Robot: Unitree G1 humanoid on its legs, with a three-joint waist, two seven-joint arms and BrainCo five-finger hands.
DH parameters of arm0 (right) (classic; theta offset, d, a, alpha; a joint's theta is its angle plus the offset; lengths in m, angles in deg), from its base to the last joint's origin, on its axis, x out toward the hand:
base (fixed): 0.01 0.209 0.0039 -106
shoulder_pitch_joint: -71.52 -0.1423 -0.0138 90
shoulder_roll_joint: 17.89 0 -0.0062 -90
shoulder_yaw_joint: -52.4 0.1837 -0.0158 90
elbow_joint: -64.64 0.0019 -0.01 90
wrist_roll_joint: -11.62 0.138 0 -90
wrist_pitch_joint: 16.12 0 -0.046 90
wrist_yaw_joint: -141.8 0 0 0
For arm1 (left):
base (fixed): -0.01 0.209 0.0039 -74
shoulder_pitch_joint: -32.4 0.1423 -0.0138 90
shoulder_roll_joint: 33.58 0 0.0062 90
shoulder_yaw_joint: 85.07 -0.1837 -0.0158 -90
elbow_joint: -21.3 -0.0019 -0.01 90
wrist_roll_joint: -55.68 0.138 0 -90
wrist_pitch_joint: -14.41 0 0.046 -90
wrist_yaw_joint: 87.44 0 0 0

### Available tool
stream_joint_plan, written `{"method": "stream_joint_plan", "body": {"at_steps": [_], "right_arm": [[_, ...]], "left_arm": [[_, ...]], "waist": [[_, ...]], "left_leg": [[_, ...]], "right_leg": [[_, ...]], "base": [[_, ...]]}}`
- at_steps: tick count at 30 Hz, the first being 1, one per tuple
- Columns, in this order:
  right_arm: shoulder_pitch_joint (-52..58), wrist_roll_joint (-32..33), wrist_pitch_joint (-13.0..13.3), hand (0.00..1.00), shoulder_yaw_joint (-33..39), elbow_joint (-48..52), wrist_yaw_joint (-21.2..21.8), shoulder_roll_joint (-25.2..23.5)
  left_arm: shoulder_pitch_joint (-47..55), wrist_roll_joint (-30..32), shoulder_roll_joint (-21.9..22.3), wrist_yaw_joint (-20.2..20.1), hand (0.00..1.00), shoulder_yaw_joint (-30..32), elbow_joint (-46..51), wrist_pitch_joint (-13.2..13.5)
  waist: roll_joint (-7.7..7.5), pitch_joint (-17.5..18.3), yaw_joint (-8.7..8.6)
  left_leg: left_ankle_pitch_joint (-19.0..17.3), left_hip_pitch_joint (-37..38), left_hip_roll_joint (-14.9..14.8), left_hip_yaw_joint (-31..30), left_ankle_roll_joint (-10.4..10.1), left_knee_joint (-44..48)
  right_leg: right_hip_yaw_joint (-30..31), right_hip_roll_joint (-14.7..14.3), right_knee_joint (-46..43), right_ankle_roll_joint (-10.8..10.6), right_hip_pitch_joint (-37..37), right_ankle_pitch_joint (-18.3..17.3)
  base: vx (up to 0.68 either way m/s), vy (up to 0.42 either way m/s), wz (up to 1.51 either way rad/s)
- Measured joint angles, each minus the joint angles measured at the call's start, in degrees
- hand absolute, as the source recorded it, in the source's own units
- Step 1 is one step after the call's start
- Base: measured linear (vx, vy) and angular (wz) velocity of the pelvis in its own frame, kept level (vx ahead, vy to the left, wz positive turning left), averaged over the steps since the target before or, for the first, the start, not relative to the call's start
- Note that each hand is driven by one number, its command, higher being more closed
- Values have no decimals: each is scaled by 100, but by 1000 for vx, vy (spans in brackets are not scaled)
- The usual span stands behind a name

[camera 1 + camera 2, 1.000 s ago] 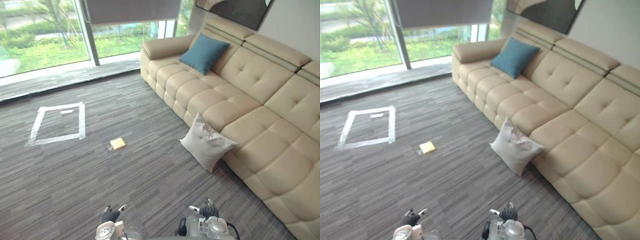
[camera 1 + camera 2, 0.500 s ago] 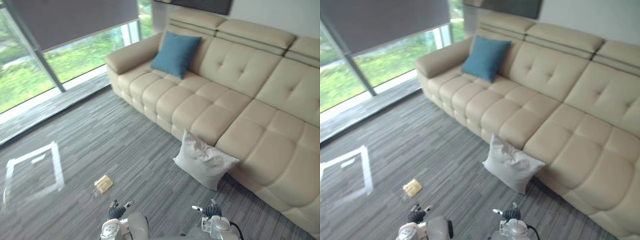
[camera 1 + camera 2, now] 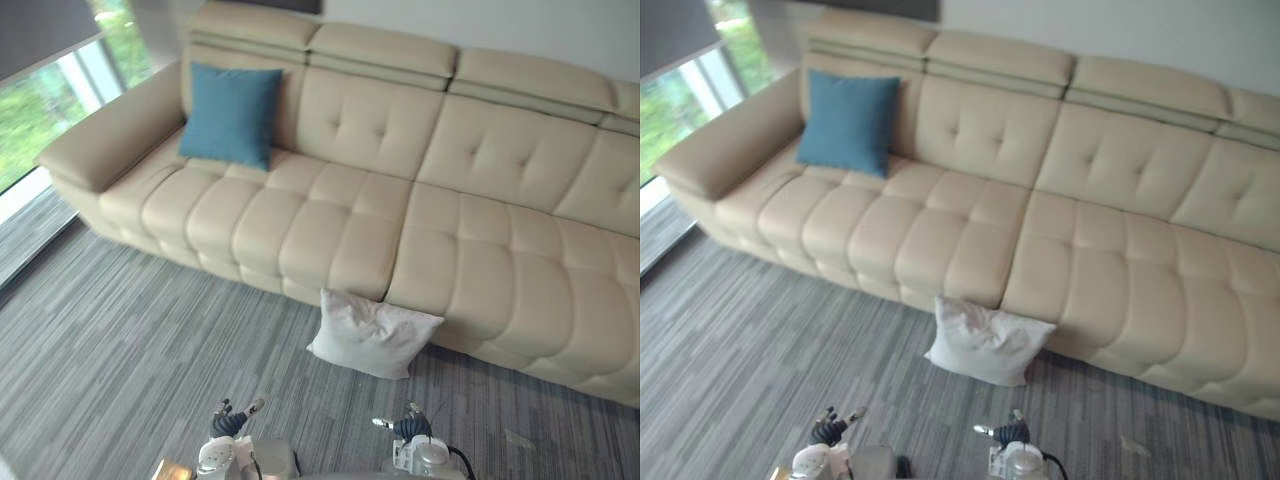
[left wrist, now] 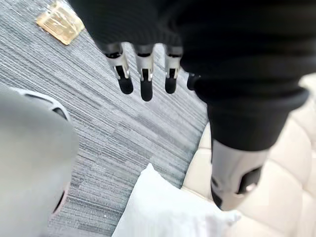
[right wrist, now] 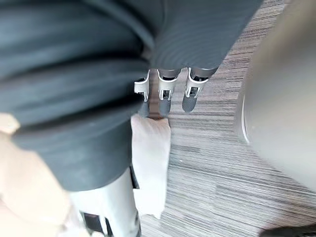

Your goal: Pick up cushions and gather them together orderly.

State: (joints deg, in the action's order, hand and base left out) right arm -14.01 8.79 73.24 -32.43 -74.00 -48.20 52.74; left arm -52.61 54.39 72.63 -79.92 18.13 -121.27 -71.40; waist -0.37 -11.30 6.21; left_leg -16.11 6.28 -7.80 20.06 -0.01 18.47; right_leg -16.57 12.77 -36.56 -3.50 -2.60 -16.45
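A white cushion (image 3: pixel 370 335) lies on the grey carpet, leaning against the front of the beige sofa (image 3: pixel 480 270) near its middle. A blue cushion (image 3: pixel 232 115) stands upright against the backrest at the sofa's left end. My left hand (image 3: pixel 228 425) and right hand (image 3: pixel 410 428) hang low at the bottom edge, well short of the white cushion. Both are open and hold nothing. In the left wrist view straight fingers (image 4: pixel 143 79) point at the carpet above the white cushion (image 4: pixel 163 212). The right wrist view shows relaxed fingers (image 5: pixel 165 91) over the same cushion (image 5: pixel 150 163).
A small flat yellow thing (image 4: pixel 60 22) lies on the carpet by my left side. A window (image 3: pixel 40 100) runs along the far left. A tiny scrap (image 3: pixel 518 438) sits on the carpet at the right, in front of the sofa.
The camera has swung right: sofa and both cushions slid left in view, and the taped square and most of the window left it. Cushions have not moved; both hands stay low.
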Motion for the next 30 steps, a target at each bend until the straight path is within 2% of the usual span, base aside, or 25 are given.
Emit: {"method": "stream_joint_plan", "body": {"at_steps": [2, 3, 4, 5, 6, 7, 8, 10, 12, 13, 14, 16, 17, 19, 20, 21, 22, 23, 24, 30], "right_arm": [[-12, -67, 33, 0, 136, -1, -2, 0], [-13, -87, 37, 0, 158, 6, -7, 6], [-9, -112, 39, 0, 154, 3, -6, 0], [15, -121, 39, 0, 137, -21, 0, -2], [-5, -121, 40, 0, 155, -17, -6, 83], [18, -125, 42, 0, 156, -17, -4, 136], [5, -123, 40, 0, 234, -12, -12, 205], [-21, -113, 43, 0, 365, -14, -12, 210], [-29, -88, 36, 0, 360, -34, -16, 219], [-33, -76, 38, 0, 354, -32, -19, 224], [-46, -44, 35, 0, 350, -71, -22, 224], [-77, 2, 37, 0, 362, -174, -34, 225], [-95, 54, 23, 0, 364, -187, -52, 225], [-119, 62, 19, 0, 365, -191, -115, 213], [-113, 64, 17, 0, 368, -201, -126, 204], [-143, 64, 18, 0, 382, -237, -139, 202], [-143, 65, -1, 0, 367, -241, -140, 166], [-129, 65, 4, 0, 366, -236, -142, 66], [-115, 67, 5, 0, 365, -236, -141, 26], [-95, 127, 28, 0, 361, -232, -229, -6]], "left_arm": [[-8, 0, -55, -12, 0, -138, -33, 6], [-12, 0, -74, -16, 0, -178, -43, 6], [-9, 2, -113, -23, 0, -190, -48, 11], [1, 5, -163, -29, 0, -186, -50, 14], [-81, 12, -93, -22, 0, -188, -202, 12], [-72, 30, -39, -26, 0, -190, -276, 12], [-77, 62, 89, -23, 0, -185, -317, 10], [-69, 119, 114, -35, 0, -177, -307, 10], [-78, 114, 100, -25, 0, -103, -137, 9], [-79, 116, 92, -24, 0, -112, -84, 11], [-48, 118, 57, -26, 0, -127, 24, 11], [-23, 120, 64, -29, 0, -187, 125, 11], [-20, 121, 55, -30, 0, -191, 142, 13], [-64, 124, 45, -18, 0, -190, 147, 14], [-86, 130, 34, -15, 0, -191, 139, 14], [-112, 133, 9, -15, 0, -212, 129, 10], [-114, 141, -49, -8, 0, -235, 140, 14], [-116, 140, -129, -11, 0, -290, 137, 31], [-123, 143, -158, -12, 0, -315, 133, 31], [-164, 239, -230, 14, 0, -552, 82, 13]], "waist": [[11, -1, -22], [6, 1, -25], [-50, 20, -24], [-175, 43, -24], [-51, 57, -49], [17, 114, -49], [169, 185, -84], [233, 204, -127], [228, 137, -138], [235, 77, -135], [216, 43, -104], [190, 41, -102], [171, 26, -102], [125, -29, -102], [104, -40, -101], [109, -45, -86], [-17, -87, -70], [-115, -86, -65], [-149, -67, -54], [-156, -50, -38]], "left_leg": [[-38, 86, -193, 24, -172, -74], [-43, 104, -245, 38, -271, -74], [-54, 146, -238, 54, -406, -92], [-84, 231, -147, 45, -530, -135], [-107, 388, -243, -36, -643, -185], [-76, 412, -326, -47, -694, -285], [1, 430, -448, -79, -778, -371], [76, 137, -635, -402, -688, 142], [401, -647, -912, -1087, -400, 1893], [517, -848, -998, -1191, -358, 2411], [445, -1056, -1062, -1254, -459, 2993], [285, -1317, -996, -1192, -566, 3123], [169, -1407, -871, -1119, -609, 2764], [81, -1436, -502, -1145, -570, 1747], [168, -1408, -325, -1193, -543, 1236], [443, -1276, -90, -1276, -523, 644], [474, -1164, 14, -1241, -474, 520], [457, -1097, 90, -1186, -444, 420], [436, -1083, 118, -1147, -407, 419], [369, -805, 212, -907, -293, 337]], "right_leg": [[-185, -49, 521, -34, -269, 54], [-178, -67, 748, 26, -355, 144], [-88, -97, 1224, 70, -388, 556], [90, -62, 1548, 106, -401, 1045], [89, -161, 1382, 60, -339, 964], [39, -245, 1419, 89, -340, 871], [-37, -387, 1397, 151, -347, 698], [-170, -495, 1388, 186, -310, 505], [-296, -630, 1443, 346, -6, 379], [-294, -689, 1500, 386, 162, 335], [-288, -719, 1545, 425, 317, 259], [-217, -774, 1721, 412, 505, 256], [-176, -767, 1812, 391, 577, 276], [-105, -685, 1869, 355, 688, 294], [-74, -635, 1854, 302, 694, 277], [27, -628, 1806, 166, 660, 239], [154, -573, 1903, 53, 735, 286], [203, -519, 2098, 13, 822, 365], [214, -496, 2197, 15, 867, 404], [471, -393, 2339, -5, 1040, 535]], "base": [[96, -137, -21], [125, -246, -14], [107, -235, -12], [157, -320, -10], [127, -230, -5], [215, -342, 4], [199, -264, 16], [196, -285, 27], [179, -293, 22], [151, -150, -8], [144, -117, -18], [193, -39, -31], [279, 30, -30], [256, 94, -17], [247, 155, -20], [217, 145, -18], [207, 135, -13], [159, 101, -4], [236, 169, -8], [106, 84, -16]]}}
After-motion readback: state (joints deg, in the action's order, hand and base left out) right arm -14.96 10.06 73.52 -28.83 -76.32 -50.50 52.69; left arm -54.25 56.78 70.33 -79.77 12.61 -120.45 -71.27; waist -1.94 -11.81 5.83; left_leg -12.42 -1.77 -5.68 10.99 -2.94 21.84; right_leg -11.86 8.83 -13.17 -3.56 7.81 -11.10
